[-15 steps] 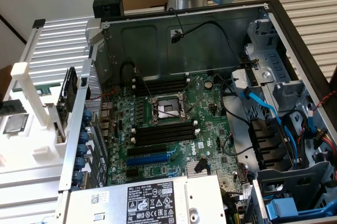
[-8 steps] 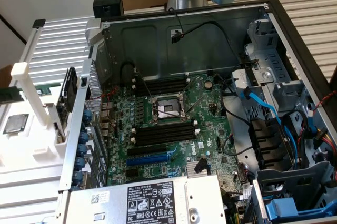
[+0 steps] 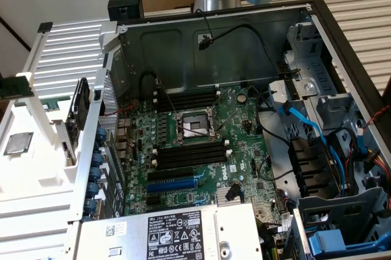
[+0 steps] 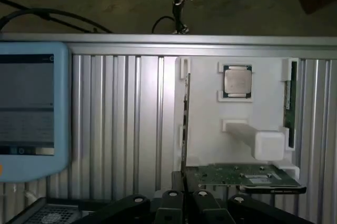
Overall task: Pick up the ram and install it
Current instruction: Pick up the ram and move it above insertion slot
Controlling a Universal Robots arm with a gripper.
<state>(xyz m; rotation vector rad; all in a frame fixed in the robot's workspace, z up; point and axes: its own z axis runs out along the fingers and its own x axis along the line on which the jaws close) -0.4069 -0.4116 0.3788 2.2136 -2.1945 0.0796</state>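
White moulded tray [image 4: 205,108] on the ribbed aluminium desk [image 4: 116,129] is what your wrist camera looks down on. Each part has its own recess, probably so that it sits at a known spot. Hand [image 4: 187,199]: clenched, fingers [image 4: 171,205] drawn side by side, the ram gripped between them. It hangs above the tray's near edge, holding the ram. Ram [image 4: 242,176]: in the fingers, seen edge-on. Another part is on the tray, at the edge closest to the hand and just ahead of it, broad green face with chips and a pale label turned up toward the camera. Whether it lies flat or leans in a holder, you cannot tell. The ram is picked up, not installed. Beyond the green board from the hand you have a white post [image 4: 266,145], then the processor [image 4: 237,81] in a framed pocket. A second dark green stick [image 4: 288,98] stands on edge in a slot along the tray's side, farther from the hand than that board. Standing on edge likely offers its thin faces to a pinch from above. The thin dark strip in line with the hand is the ram, held above the tray. The computer case [image 3: 177,46] lies open on its side, likely so that the motherboard [image 3: 244,150] faces up. Its black memory slots [image 3: 183,155] flank the socket [image 3: 194,127], all empty as far as shows.
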